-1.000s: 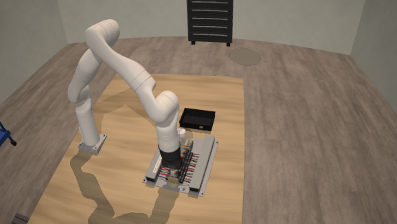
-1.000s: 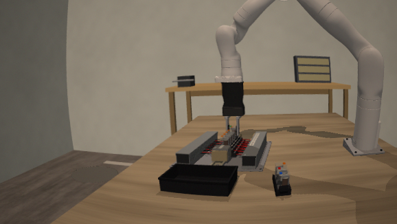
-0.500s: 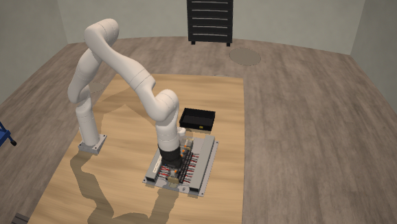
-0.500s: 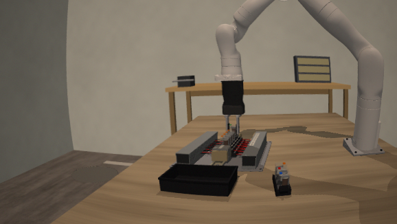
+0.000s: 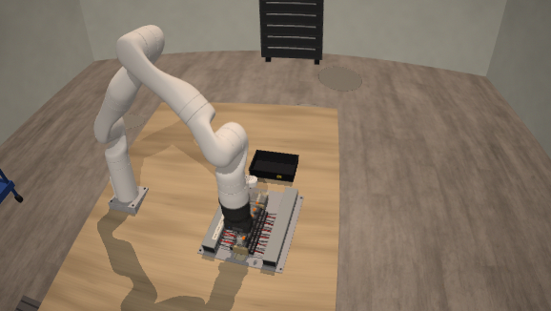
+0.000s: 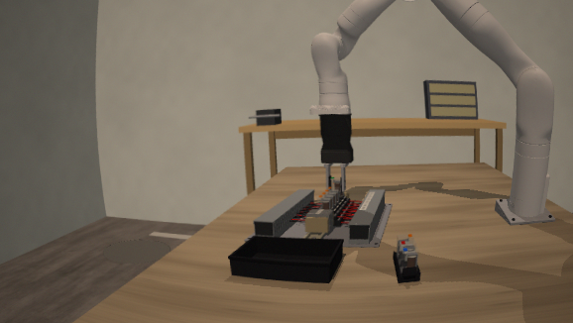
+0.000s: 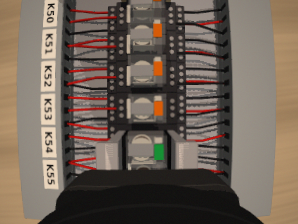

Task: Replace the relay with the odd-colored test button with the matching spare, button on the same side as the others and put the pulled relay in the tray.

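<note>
Gripping the green-button relay with the tool, pads closing from three and nine o'clock in the wrist view, presumably for pulling the odd one straight up; keeping orange-button neighbours untouched.
</note>
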### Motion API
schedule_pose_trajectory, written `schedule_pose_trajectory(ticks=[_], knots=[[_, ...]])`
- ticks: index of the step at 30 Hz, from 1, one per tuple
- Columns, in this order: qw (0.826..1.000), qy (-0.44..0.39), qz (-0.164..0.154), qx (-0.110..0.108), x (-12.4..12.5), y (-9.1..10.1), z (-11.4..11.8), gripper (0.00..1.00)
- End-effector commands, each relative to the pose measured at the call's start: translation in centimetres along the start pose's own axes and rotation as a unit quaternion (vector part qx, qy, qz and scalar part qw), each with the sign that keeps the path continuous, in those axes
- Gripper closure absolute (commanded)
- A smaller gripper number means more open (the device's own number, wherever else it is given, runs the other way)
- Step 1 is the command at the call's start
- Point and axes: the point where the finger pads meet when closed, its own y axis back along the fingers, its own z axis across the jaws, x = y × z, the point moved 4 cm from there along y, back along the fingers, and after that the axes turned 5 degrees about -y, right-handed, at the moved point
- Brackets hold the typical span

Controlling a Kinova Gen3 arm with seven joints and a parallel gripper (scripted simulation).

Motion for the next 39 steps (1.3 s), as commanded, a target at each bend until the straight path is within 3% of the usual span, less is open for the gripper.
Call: schedule_pose_trajectory(ticks=[1, 39], knots=[[1.0, 0.0, 0.0, -0.002, 0.0, 0.2, 0.1, 1.0], [1.0, 0.0, 0.0, -0.001, -0.1, 1.6, 0.2, 1.0]])
